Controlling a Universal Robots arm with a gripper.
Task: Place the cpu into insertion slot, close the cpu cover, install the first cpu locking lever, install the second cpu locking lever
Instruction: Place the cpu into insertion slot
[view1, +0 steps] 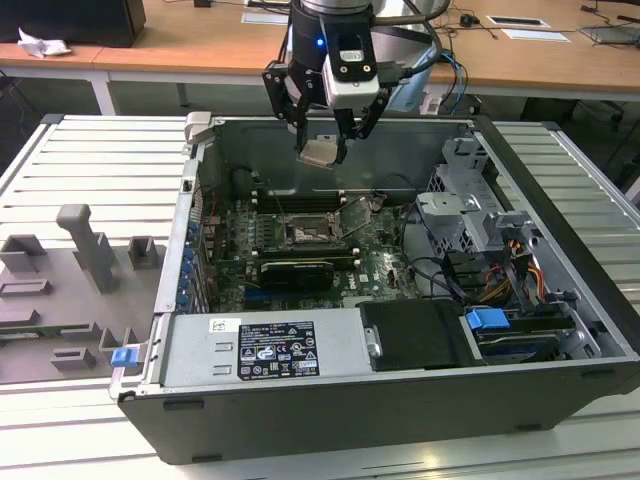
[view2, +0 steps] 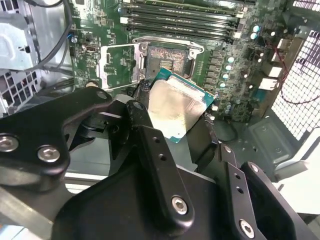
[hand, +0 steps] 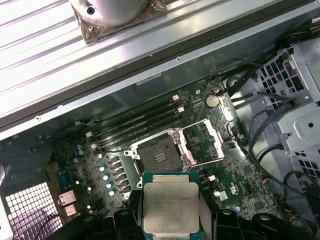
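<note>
The tool (view1: 322, 148) is clamped on the cpu (view1: 318, 153), high over the computer case (view1: 330, 420); the insertion slot (view1: 305, 232) lies below, almost underneath, cpu cover (view1: 360, 215) flipped open.

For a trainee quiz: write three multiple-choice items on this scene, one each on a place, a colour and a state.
1. The small flat square chip with a silvery-beige metal top is: A) on the wooden desk; B) held in the black pincer, in the air; C) on the grey table.
2. The circuit board around the square dark socket is: A) green; B) red; C) white.
3. The thin square silvery metal cover frame is: A) shut over the socket; B) swung open beside it; C) missing.
1B, the pincer grips it clear of the board; 2A, green shows all round the socket; 3B, the socket lies bare.
</note>
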